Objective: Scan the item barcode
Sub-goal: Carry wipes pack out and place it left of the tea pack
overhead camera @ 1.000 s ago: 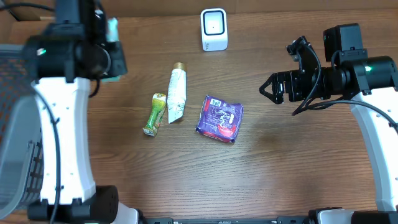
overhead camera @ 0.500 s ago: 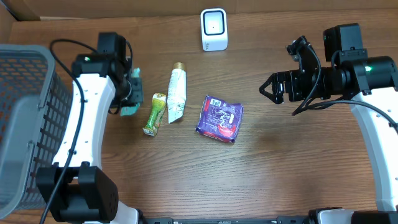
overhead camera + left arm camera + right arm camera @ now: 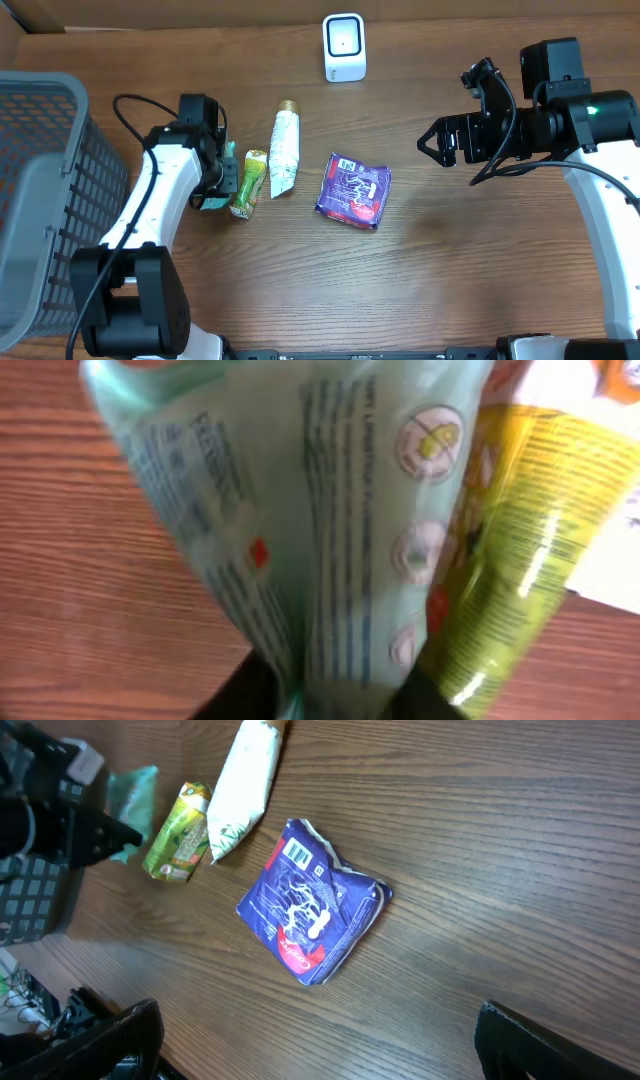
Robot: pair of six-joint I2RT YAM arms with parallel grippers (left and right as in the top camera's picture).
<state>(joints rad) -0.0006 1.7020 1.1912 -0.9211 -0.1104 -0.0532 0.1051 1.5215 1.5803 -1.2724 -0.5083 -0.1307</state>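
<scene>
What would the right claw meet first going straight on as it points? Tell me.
Probably the crumpled purple foil packet, lying dead ahead of the open right claw in its wrist view; with depth unclear, possibly the wooden table first.

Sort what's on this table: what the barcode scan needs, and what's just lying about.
In the job: mint-green packet, pinched in the left hand; white scanner.
Lying about: yellow-green packet; white tube; purple packet; grey basket; right hand, open and holding nothing.
</scene>
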